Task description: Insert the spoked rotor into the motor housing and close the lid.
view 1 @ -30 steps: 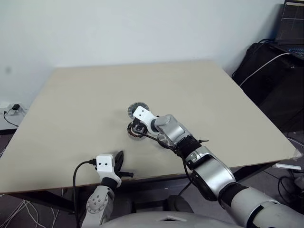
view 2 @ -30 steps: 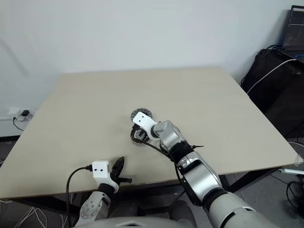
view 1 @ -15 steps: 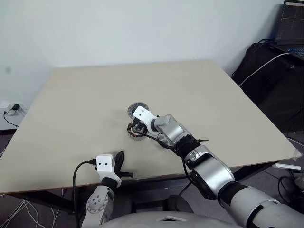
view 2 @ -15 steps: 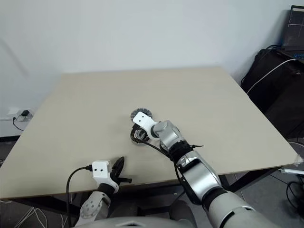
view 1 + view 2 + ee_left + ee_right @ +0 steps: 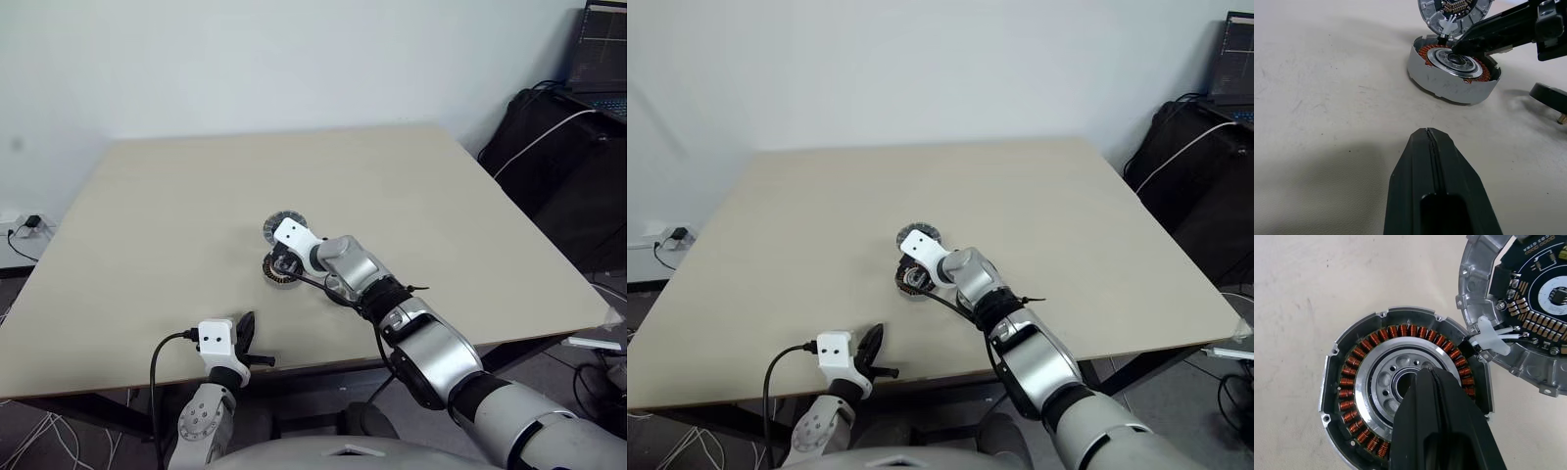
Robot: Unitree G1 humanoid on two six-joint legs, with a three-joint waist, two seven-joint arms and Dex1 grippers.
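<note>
While the right gripper (image 5: 1437, 382), its two black fingers pressed together and pinching nothing, rests its tip over the pale centre of the motor housing (image 5: 1359, 396), the housing lies open on the table (image 5: 176, 196) with its ring of copper coils exposed and no rotor seated in it. A round metal part bearing a circuit board (image 5: 1528, 308) lies touching the housing at its two o'clock in the right wrist view, joined to it by a white clip and thin wires. In the left wrist view a small dark round object (image 5: 1548, 95) lies near the housing at its four o'clock; it may be the spoked rotor, though too little of it shows to be sure. The ribbed lid cannot be picked out with certainty.

The left gripper (image 5: 1429, 142), fingers also pressed together and empty, waits near the table's near edge, at about seven o'clock from the housing in the head views.

Judged step: insertion not yet begun; the right fingertip appears to be probing or steadying the housing. The next move calls for parting the fingers, taking up the rotor and centring it over the bore.
</note>
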